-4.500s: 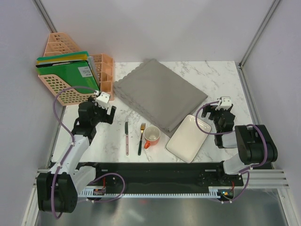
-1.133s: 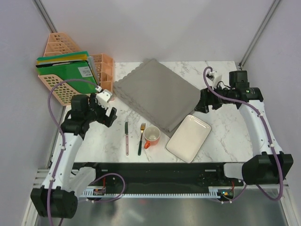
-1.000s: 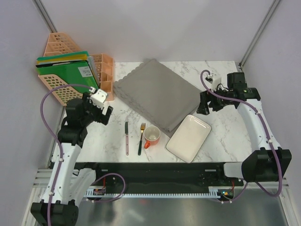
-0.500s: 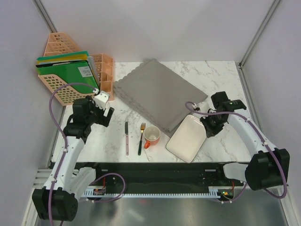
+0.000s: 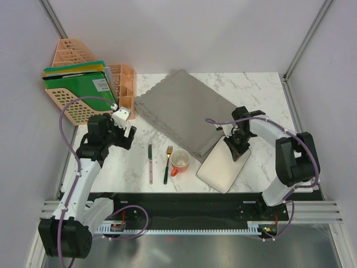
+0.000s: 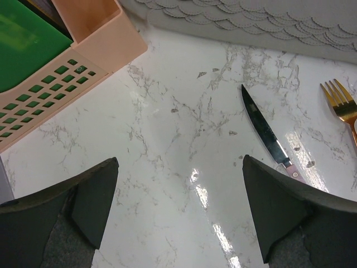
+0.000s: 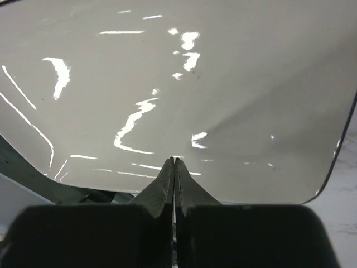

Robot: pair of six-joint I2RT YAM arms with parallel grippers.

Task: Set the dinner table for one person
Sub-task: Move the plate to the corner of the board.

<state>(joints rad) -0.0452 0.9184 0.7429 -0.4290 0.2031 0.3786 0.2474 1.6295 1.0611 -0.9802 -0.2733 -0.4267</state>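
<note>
The dinner table (image 5: 262, 92) is white marble with grey veins. A white rectangular plate (image 5: 218, 168) lies on it at the front right, its far corner against a grey scallop-edged placemat (image 5: 187, 111). My right gripper (image 5: 235, 148) sits low over the plate's far end. In the right wrist view its tips (image 7: 174, 161) are pressed together just above the plate's glossy surface (image 7: 223, 72), nothing between them. My left gripper (image 5: 124, 137) hovers open above bare marble (image 6: 179, 161), left of a knife (image 6: 268, 137) and a gold fork (image 6: 340, 103).
A knife (image 5: 150, 163), a fork (image 5: 167, 164) and an orange cup (image 5: 180, 161) lie in a row in front of the placemat. A peach file organiser (image 5: 83, 92) with green folders stands at the back left, close to my left gripper. Grey walls enclose the table.
The right arm swung in from the back right and came down onto the plate's far end, and its jaws closed. The left arm only shifted slightly.
</note>
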